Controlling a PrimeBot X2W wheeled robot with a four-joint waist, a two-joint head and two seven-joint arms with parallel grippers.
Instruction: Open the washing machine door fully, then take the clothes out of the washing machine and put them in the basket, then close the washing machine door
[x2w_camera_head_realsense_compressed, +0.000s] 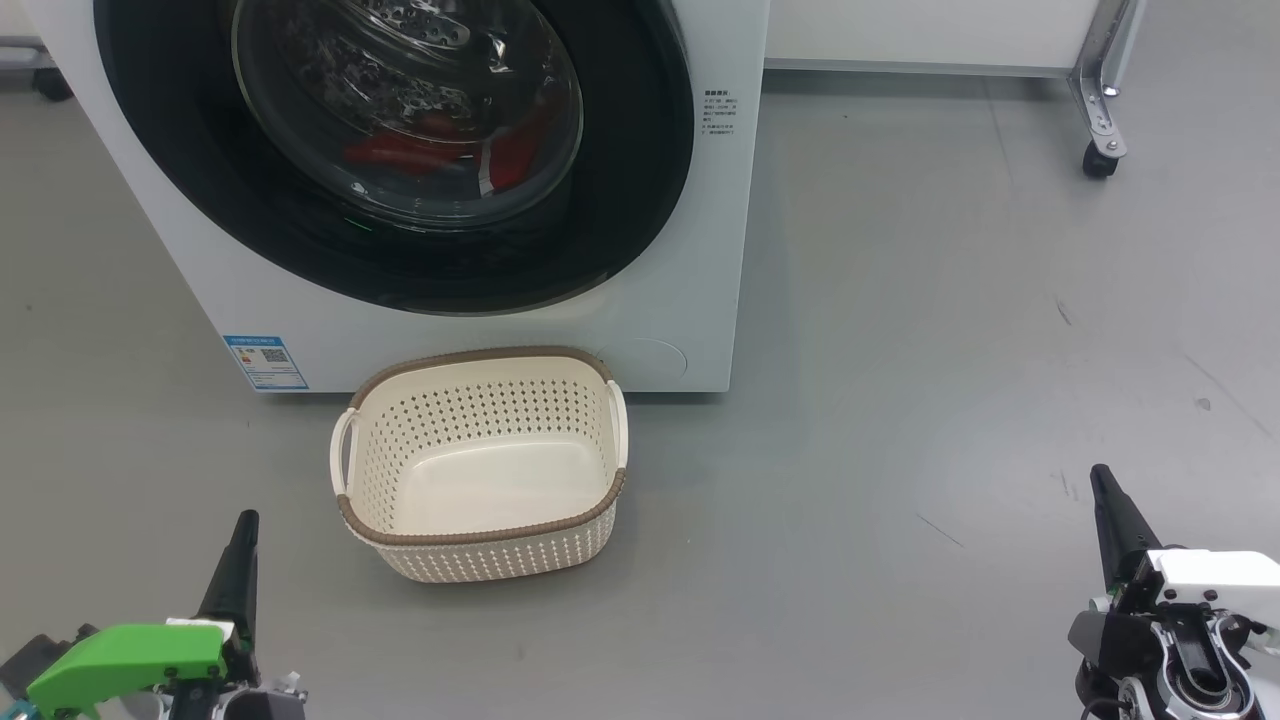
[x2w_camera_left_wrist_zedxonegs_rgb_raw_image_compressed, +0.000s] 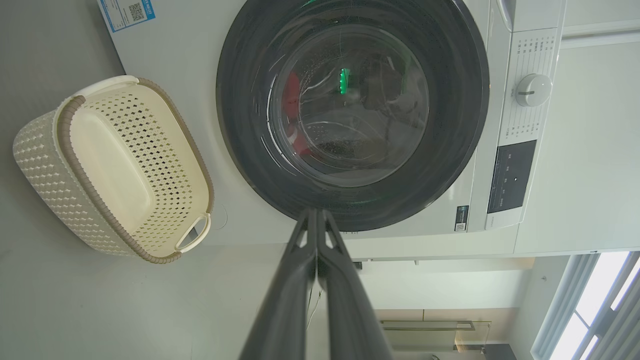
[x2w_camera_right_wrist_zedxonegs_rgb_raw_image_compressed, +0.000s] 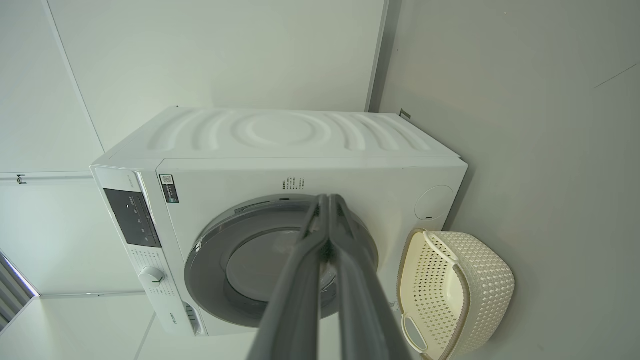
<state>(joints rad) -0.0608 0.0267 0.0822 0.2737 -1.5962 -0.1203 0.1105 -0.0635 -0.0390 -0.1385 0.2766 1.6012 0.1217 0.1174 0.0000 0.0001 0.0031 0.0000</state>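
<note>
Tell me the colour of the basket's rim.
Brown and woven, round the cream basket; the head view shows it best.

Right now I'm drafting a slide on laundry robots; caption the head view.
Left gripper and right gripper, both shut, face the closed washing machine door; red clothes inside, basket empty.

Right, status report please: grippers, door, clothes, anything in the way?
Left gripper and right gripper shut, empty. Washing machine door shut, clothes inside. Basket empty, on floor just below the door.
</note>
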